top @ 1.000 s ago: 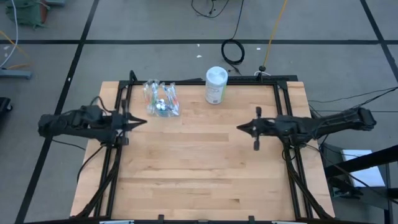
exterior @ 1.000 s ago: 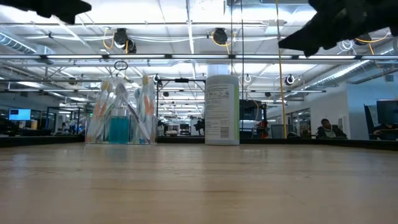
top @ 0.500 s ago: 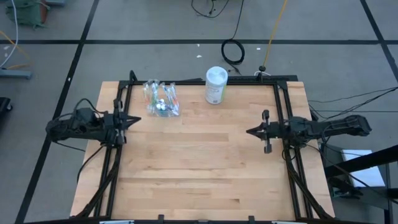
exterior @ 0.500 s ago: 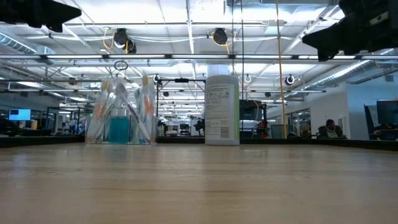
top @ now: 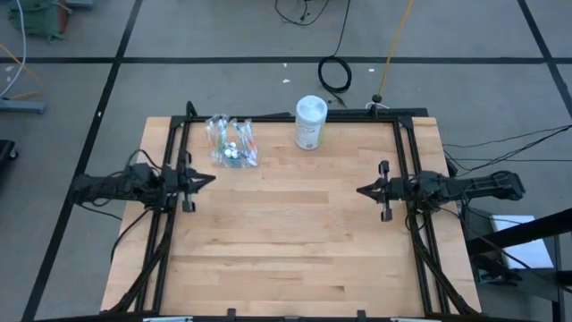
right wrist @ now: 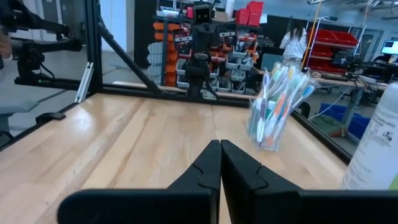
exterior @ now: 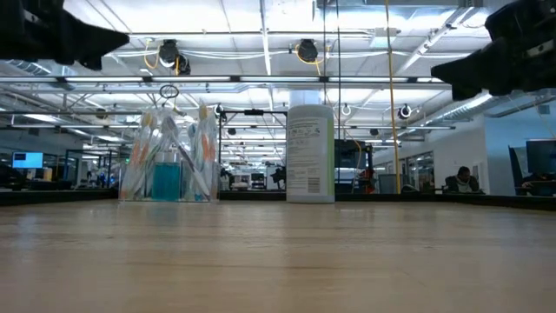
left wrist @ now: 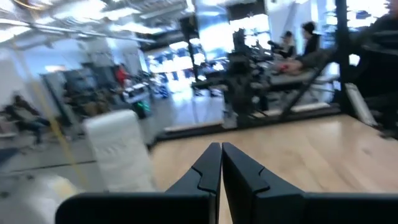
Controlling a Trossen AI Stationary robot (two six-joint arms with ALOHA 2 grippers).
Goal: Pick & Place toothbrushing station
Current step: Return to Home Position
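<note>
The toothbrushing station is a small clear cup [top: 232,143] full of slim toothbrushes, with teal tubes inside. It stands upright on its base at the table's far left, and also shows in the low view [exterior: 168,165] and the right wrist view [right wrist: 277,106]. My left gripper [top: 207,179] is shut and empty, above the table near its left edge, a little nearer than the cup; its closed fingers show in the left wrist view [left wrist: 221,163]. My right gripper [top: 360,190] is shut and empty near the right edge, pointing toward the left [right wrist: 220,158].
A taller white canister [top: 309,122] with a pale green label stands upright at the far edge, right of the cup, and also shows in the low view [exterior: 310,154]. Black rails [top: 402,161] run along the table's left, right and far sides. Bare wood lies between the two grippers.
My right gripper has drawn back toward the table's right edge and come down a little. My left gripper has pulled back toward the left edge, then come forward again, ending slightly lower. The cup and the canister have stayed where they were.
</note>
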